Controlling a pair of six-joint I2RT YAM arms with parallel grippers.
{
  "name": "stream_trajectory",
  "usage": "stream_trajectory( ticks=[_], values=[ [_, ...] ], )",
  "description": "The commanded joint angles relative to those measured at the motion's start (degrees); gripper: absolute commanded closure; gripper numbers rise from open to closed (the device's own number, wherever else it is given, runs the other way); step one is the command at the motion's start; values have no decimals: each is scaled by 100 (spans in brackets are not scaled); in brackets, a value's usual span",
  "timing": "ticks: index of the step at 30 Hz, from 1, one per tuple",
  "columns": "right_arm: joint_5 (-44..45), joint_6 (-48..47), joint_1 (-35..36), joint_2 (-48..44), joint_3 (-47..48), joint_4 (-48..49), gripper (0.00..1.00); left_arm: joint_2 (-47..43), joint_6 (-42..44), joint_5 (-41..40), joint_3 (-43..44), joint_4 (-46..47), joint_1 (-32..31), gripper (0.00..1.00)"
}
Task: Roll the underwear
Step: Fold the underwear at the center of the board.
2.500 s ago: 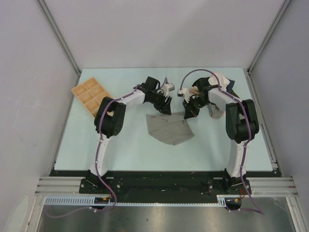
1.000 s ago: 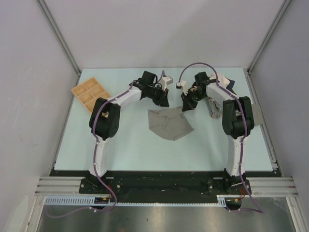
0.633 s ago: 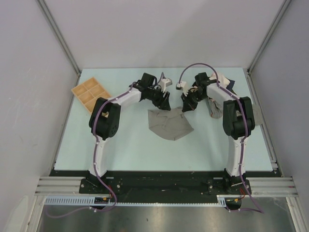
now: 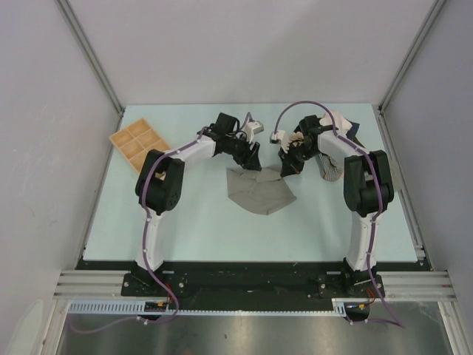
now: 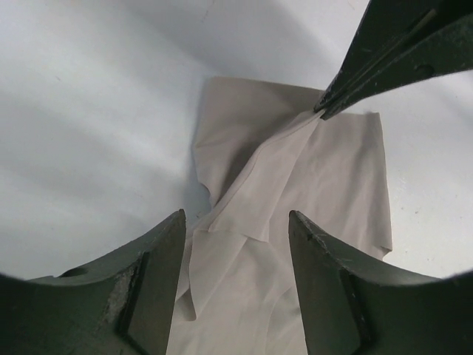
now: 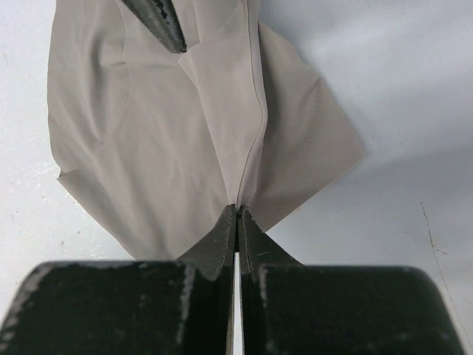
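Underwear point(image 4: 259, 191): a plain taupe-grey soft cloth garment, lying rumpled and partly folded over itself on the pale mint counter point(image 4: 185, 229), between the two arms and toward the far side.
Right tool point(image 6: 236, 211): black and two-fingered, it is pinching tight on a raised ridge of the underwear along its thin darker seam.
Left tool point(image 5: 235, 222): the same black build, hanging just over the far left edge of the cloth with its jaws wide apart and gripping nothing.
Step in hand: to my eye they are gathering the far edge ahead of the roll proper; no roll is showing yet.
Next move: the left tool is needing to drop and close on the edge level with the right tool, so both can turn the cloth over evenly toward the near side.
Hard to make out: from overhead the wrists are covering both sets of tips. I cannot tell whether the left tips are touching the cloth. A heap of striped grey cloth point(image 4: 330, 174) is sitting partly behind the right arm.
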Motion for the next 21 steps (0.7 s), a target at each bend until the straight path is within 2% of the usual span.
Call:
stream_trajectory(
  ticks=[1, 7, 12, 19, 21],
  values=[
    [-192, -98, 0, -227, 15, -11, 100, 102, 282, 327, 308, -192, -42, 38],
    [-262, -80, -18, -183, 41, -29, 100, 208, 396, 160, 405, -394, -68, 47],
    [-288, -71, -18, -165, 41, -64, 100, 234, 484, -51, 423, -491, -103, 49],
    [-306, -63, -35, -165, 59, -73, 100, 296, 545, -165, 502, -631, -121, 62],
    [-324, -63, -35, -156, 59, -81, 100, 296, 572, -201, 537, -684, -129, 71]
  ],
)
